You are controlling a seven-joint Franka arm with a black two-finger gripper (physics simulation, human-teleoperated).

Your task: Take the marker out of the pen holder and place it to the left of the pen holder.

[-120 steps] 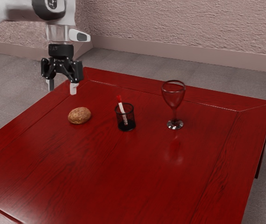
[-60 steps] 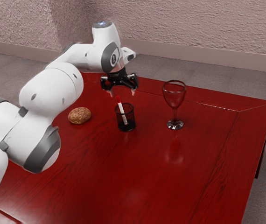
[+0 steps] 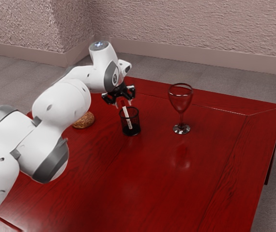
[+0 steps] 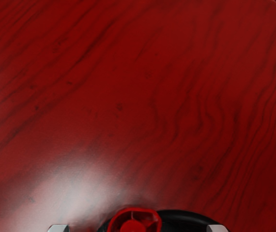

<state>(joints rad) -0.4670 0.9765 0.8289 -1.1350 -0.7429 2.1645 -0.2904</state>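
Observation:
My gripper (image 3: 125, 103) is open over the black mesh pen holder (image 3: 132, 129), its fingertips on either side of the marker's red top end. The marker (image 3: 126, 113), white with red, leans inside the holder, and its upper end rises above the rim. In the wrist view, the red marker end (image 4: 134, 225) lies between the fingertips of the open gripper (image 4: 138, 228), with a gap on both sides. Behind it curves the dark rim of the pen holder (image 4: 186, 216).
A wine glass (image 3: 180, 98) stands on the red table (image 3: 176, 183), toward the exterior view's right from the holder. Toward the view's left lies a brown, bread-like lump (image 3: 84, 121), partly hidden by the arm.
The arm has swung in over the table toward the exterior view's right. Over the last half second my gripper has come down around the marker's top. The marker, holder and glass stand as before.

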